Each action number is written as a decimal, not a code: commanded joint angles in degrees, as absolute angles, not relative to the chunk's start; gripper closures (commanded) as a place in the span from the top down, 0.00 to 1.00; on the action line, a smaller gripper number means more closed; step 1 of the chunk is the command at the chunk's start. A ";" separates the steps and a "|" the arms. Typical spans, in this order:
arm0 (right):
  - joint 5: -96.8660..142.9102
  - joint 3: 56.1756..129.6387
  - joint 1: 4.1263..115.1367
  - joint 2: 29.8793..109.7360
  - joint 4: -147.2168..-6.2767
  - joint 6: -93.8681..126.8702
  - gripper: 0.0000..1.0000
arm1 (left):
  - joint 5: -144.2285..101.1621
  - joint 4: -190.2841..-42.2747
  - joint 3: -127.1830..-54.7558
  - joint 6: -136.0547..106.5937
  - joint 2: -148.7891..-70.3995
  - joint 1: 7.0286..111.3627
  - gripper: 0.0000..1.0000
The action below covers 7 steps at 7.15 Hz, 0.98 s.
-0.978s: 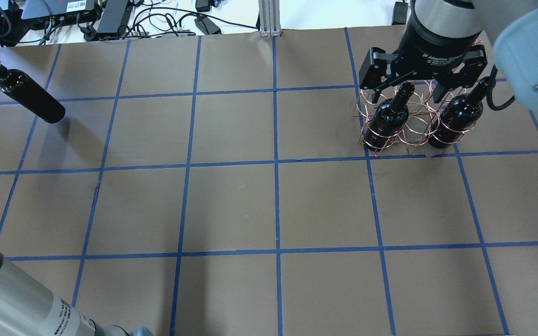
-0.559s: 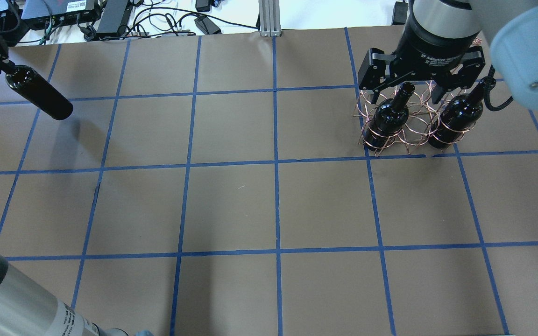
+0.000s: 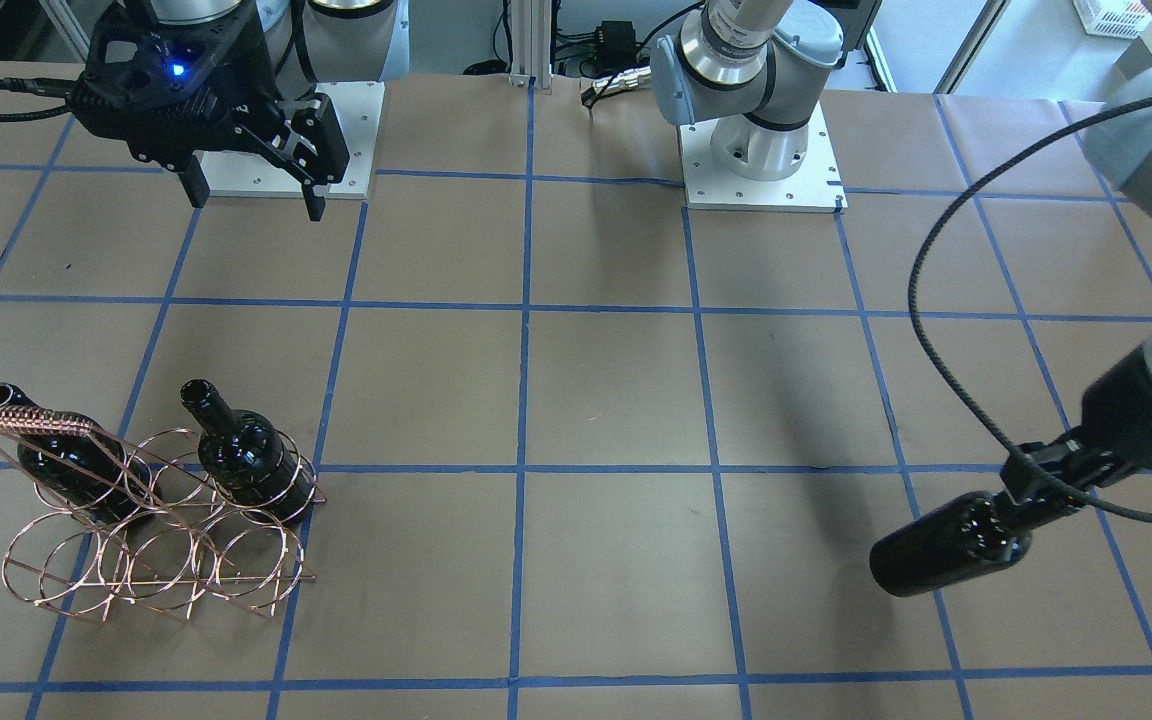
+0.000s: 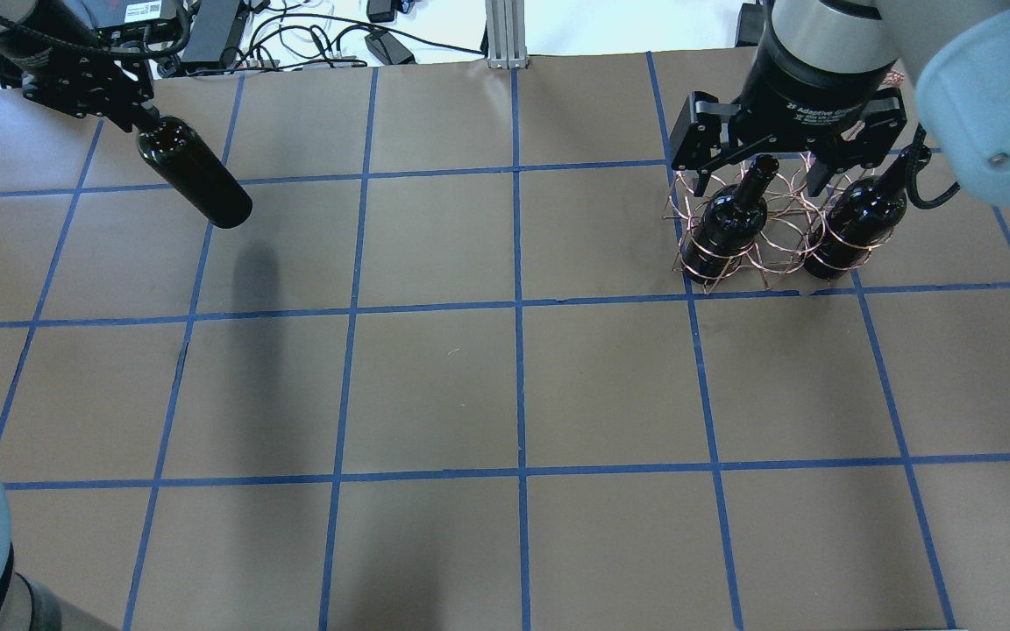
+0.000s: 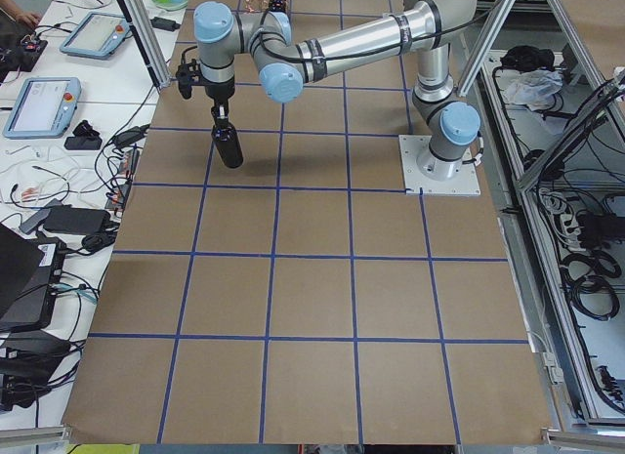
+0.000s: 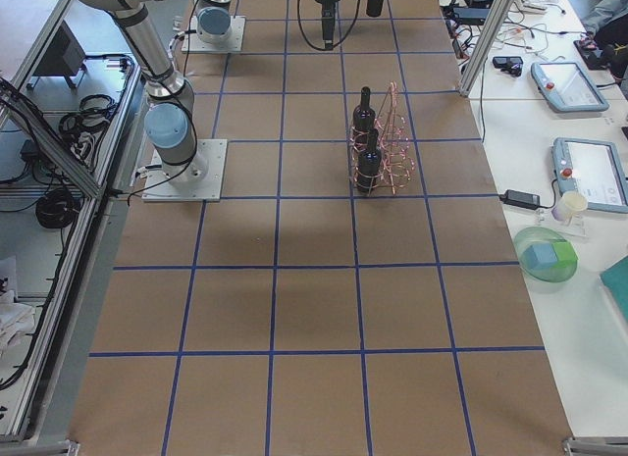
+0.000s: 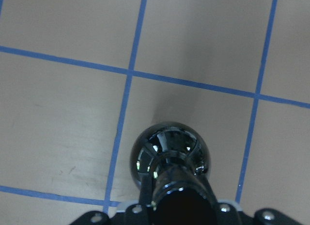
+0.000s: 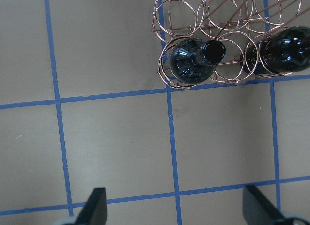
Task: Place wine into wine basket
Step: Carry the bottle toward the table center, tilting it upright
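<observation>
**Transport step, third bottle.** The left gripper (image 4: 124, 112) is clamped on the neck of the wine (image 4: 195, 176). It holds the bottle clear of the worktop (image 4: 435, 386), base tilted downward, over the left half near the far long edge. The left wrist view shows the neck seated between the fingers and the shoulder below them.

The right gripper (image 3: 256, 200) hangs with its jaws spread and nothing in them, above the wine basket (image 3: 31, 421). The basket stands on the right half of the worktop, also toward the far long edge, well apart from the carried bottle. Two bottles (image 4: 726, 226) (image 4: 857, 221) already sit in the end rings of the row nearer the robot. The ring between them and the farther row look empty.

The next move probably calls for carrying the wine rightward along the far edge, bringing it upright, and centring its base over a free ring before lowering. The tall handle and the hovering right gripper look like the obstacles to clear.
</observation>
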State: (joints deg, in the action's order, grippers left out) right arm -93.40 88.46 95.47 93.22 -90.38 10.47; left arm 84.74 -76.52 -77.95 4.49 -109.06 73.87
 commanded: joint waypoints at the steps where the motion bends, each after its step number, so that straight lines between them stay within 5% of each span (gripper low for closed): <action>1: -93.43 87.98 95.10 93.25 -90.27 10.98 1.00 | 86.74 -76.11 -82.51 -1.91 -105.13 80.48 0.00; 7: -88.16 87.71 94.92 92.99 -91.66 10.99 1.00 | 86.83 -72.69 -94.03 -10.99 -98.71 90.25 0.00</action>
